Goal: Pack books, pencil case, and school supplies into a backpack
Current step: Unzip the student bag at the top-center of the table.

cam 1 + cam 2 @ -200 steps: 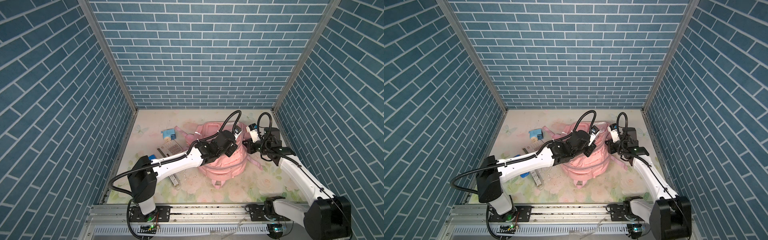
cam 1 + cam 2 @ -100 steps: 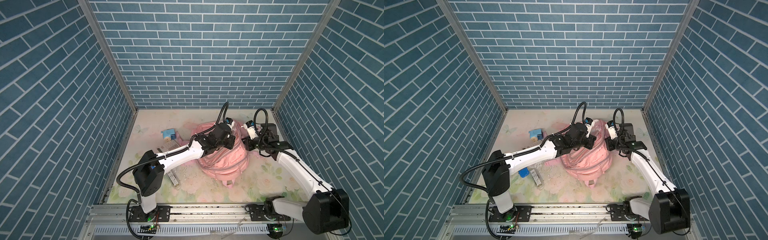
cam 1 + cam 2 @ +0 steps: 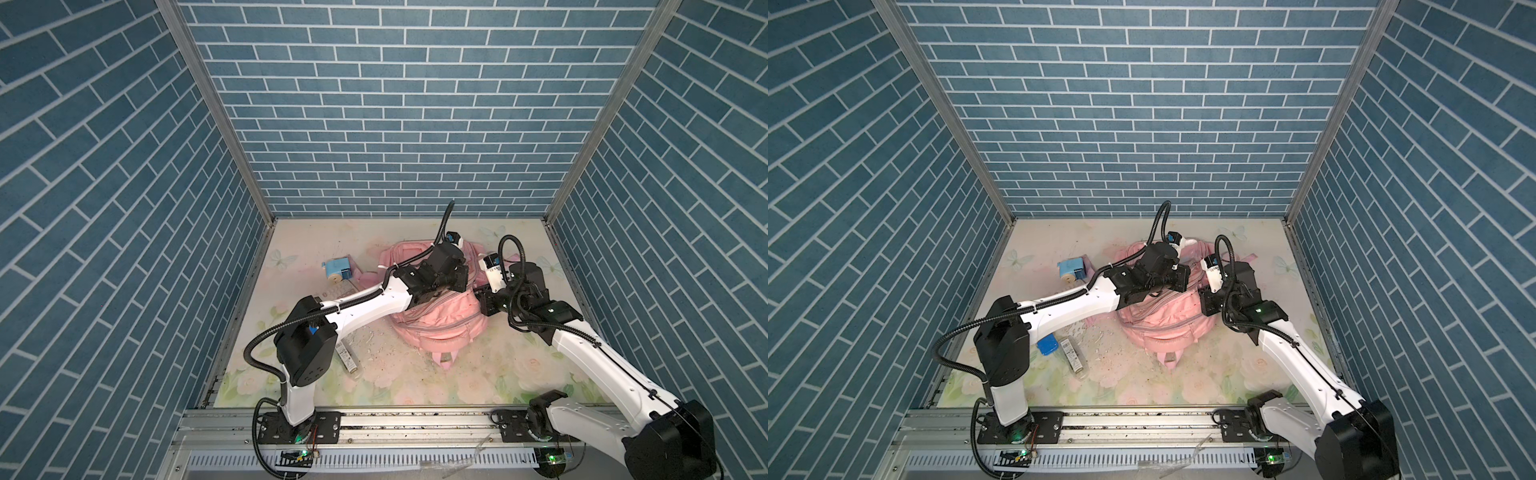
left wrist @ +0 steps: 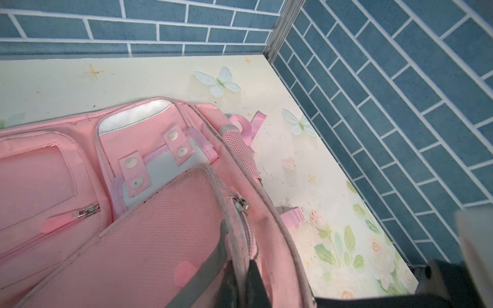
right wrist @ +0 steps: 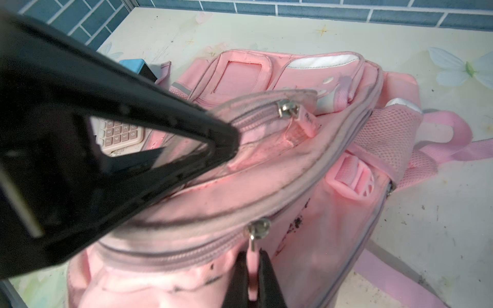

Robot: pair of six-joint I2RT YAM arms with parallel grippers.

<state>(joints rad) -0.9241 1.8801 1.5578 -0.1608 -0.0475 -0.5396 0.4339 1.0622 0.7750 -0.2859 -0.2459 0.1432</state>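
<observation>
Reporting on both arms, 12 o'clock being the back wall.

Item 1: backpack [image 3: 440, 328], qty 1, pale pink, sits approx. centre of the floral table [image 3: 478, 374].

Left gripper [image 4: 238, 256]: my arm comes in from 8 o'clock. Jaws are clamped on the grey-edged rim of the backpack's flap, with fabric pinched between them.

Right gripper [image 5: 252, 256]: works at the backpack's 3 o'clock side. Jaws are pressed together on the pink zip pull [image 5: 252, 280], qty 1, which hangs from a metal slider.

Zip sliders [image 5: 286, 108] in right wrist view: qty 2, one upper, one lower; the lower carries the pull I hold.

Loose supplies, all outside the backpack:
- Pencil sharpener [image 3: 337, 270], qty 1, light blue, at the backpack's 10 o'clock, near but apart.
- Calculator [image 5: 120, 136], qty 1, white w/ grey keys, just beside the sharpener at its 6 o'clock, partly under my left arm.
- Small blue block [image 3: 1047, 345], qty 1, and clear labelled pack [image 3: 1073, 357], qty 1, just beside each other at the backpack's 8 o'clock.
</observation>
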